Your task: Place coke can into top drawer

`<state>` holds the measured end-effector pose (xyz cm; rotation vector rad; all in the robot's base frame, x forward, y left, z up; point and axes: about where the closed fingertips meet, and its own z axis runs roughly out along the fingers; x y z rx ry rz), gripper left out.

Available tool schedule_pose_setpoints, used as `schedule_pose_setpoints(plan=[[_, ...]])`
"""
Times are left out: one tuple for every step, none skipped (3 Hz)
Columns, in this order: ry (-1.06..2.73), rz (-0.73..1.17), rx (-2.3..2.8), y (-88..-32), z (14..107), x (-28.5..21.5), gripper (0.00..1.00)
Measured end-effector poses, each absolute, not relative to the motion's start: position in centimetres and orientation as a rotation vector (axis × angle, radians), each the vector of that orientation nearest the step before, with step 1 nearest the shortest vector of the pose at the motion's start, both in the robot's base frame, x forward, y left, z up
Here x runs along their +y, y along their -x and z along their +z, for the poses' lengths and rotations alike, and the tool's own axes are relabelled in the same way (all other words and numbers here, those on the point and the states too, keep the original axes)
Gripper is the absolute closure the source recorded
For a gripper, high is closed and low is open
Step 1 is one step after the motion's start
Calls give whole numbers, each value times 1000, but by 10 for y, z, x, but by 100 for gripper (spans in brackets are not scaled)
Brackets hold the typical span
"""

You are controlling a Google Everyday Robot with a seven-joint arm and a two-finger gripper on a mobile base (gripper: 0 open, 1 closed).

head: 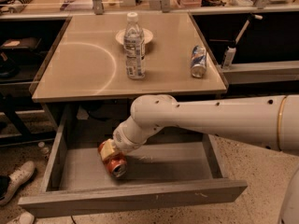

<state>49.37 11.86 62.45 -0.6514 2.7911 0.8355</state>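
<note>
The top drawer [140,197] is pulled open below the tan table top. The red coke can [114,161] lies on its side on the drawer floor, left of the middle, silver end toward the camera. My white arm reaches down from the right into the drawer. My gripper [109,149] is at the can, with a yellowish finger pad against the can's upper side. The wrist hides most of the gripper.
On the tan table [84,73] stand a clear water bottle [134,48] in front of a white bowl [140,35], and a blue-and-silver can [198,61] lies at the right. A white shoe [16,178] is on the floor at the left.
</note>
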Motion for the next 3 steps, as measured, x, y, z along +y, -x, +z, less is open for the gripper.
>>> schedule_pose_setpoints(plan=[[651, 835, 2791, -494, 624, 119, 11], [652, 836, 2791, -493, 624, 119, 0], [652, 836, 2791, -493, 624, 119, 0]])
